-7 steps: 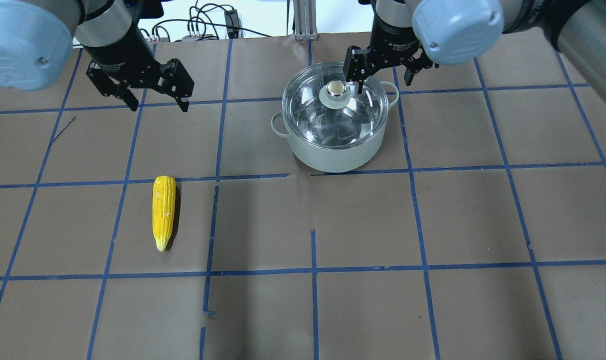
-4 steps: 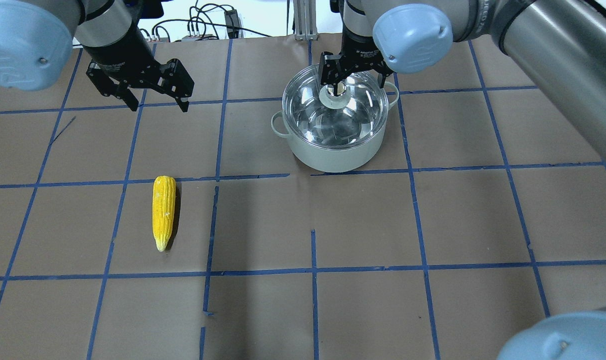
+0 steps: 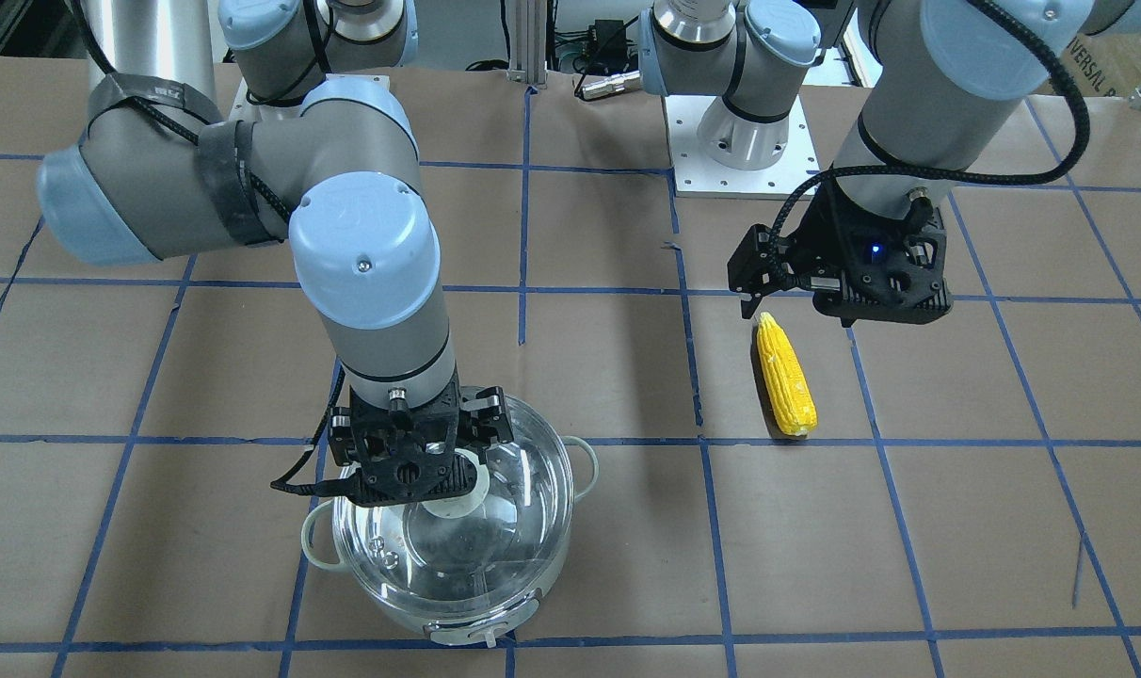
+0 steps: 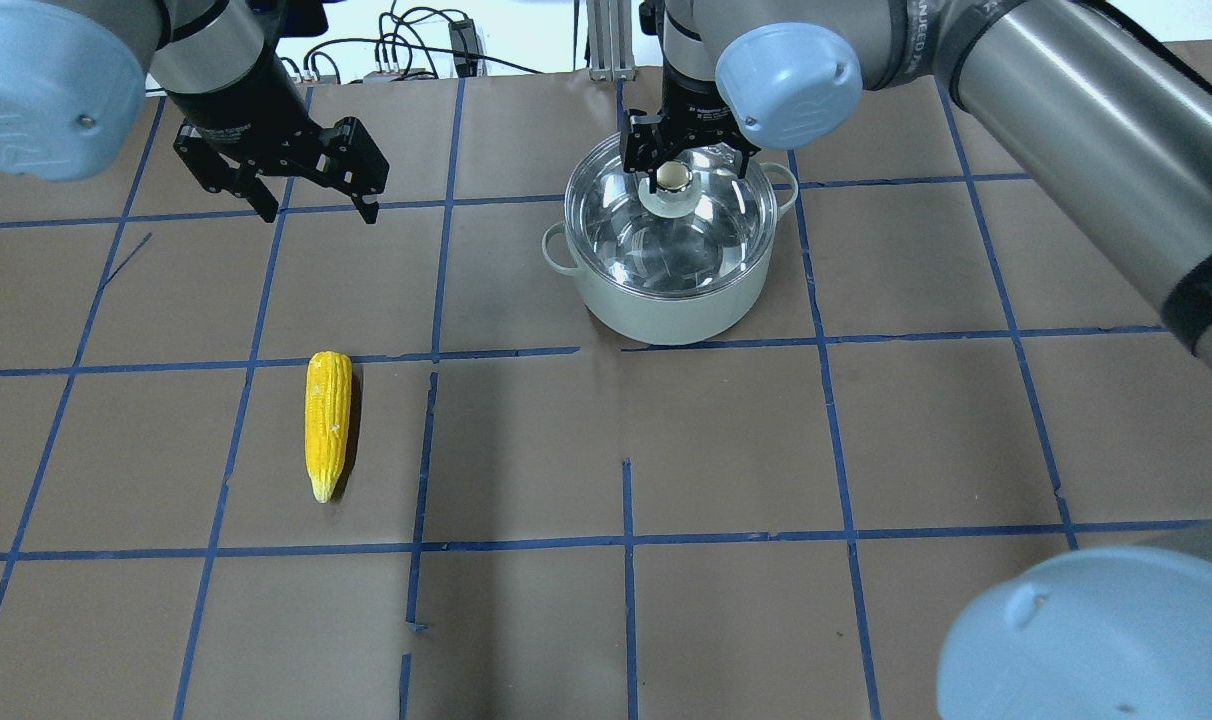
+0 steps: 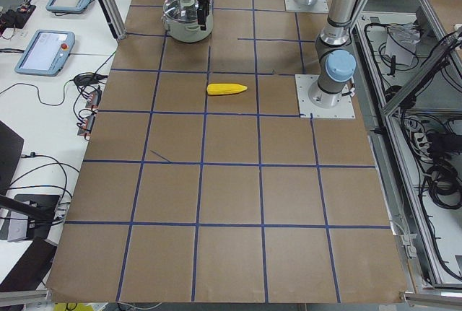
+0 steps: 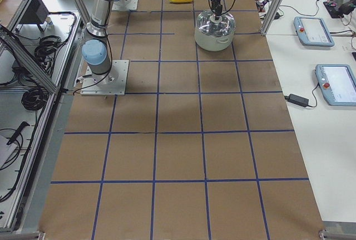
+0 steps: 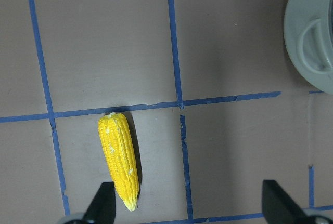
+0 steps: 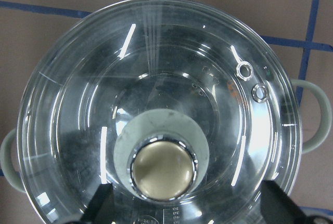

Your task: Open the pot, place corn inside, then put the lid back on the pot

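Our right fingers (image 8: 99, 208) had swung in from the rim and were coming down spread above the knob (image 4: 673, 177) on the lid (image 4: 666, 240), not clamped yet. So the pot (image 4: 666, 315) was still shut, our left fingers (image 7: 103, 203) hung apart and empty, and the corn (image 4: 327, 425) lay on the desk (image 4: 866, 430).

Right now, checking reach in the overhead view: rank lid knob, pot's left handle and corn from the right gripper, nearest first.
1. Lid knob, just below the fingers of the right gripper.
2. Pot handle, on the pot's left.
3. Corn, far left, toward the robot.
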`<control>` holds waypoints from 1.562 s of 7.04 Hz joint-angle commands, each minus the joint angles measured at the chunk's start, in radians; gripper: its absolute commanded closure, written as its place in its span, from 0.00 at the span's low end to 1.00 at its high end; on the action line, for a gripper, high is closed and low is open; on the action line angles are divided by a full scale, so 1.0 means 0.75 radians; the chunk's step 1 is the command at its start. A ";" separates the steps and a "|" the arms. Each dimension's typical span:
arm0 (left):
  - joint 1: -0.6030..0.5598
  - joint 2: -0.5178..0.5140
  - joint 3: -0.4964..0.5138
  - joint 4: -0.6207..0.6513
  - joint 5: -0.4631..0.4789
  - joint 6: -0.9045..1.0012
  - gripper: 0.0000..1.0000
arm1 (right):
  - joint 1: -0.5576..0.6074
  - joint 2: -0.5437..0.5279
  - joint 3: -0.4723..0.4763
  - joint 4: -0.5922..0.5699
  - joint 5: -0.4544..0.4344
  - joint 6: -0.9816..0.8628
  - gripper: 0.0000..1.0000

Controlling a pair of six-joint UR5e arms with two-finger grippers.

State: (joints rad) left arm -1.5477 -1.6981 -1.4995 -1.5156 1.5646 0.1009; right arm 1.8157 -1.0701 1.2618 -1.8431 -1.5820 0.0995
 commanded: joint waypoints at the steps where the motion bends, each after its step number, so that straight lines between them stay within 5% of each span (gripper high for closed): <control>1: 0.000 0.000 -0.021 0.002 0.000 0.005 0.00 | 0.009 0.058 -0.050 -0.034 -0.005 0.000 0.01; 4: 0.073 0.047 -0.160 0.006 0.004 0.133 0.00 | 0.009 0.095 -0.071 -0.064 -0.010 0.000 0.01; 11: 0.253 0.160 -0.592 0.325 0.008 0.303 0.00 | 0.027 0.052 0.015 -0.054 -0.006 -0.020 0.03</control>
State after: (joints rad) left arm -1.3887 -1.5808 -1.9034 -1.2926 1.5735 0.3111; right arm 1.8315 -1.0277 1.2616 -1.8804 -1.5855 0.0870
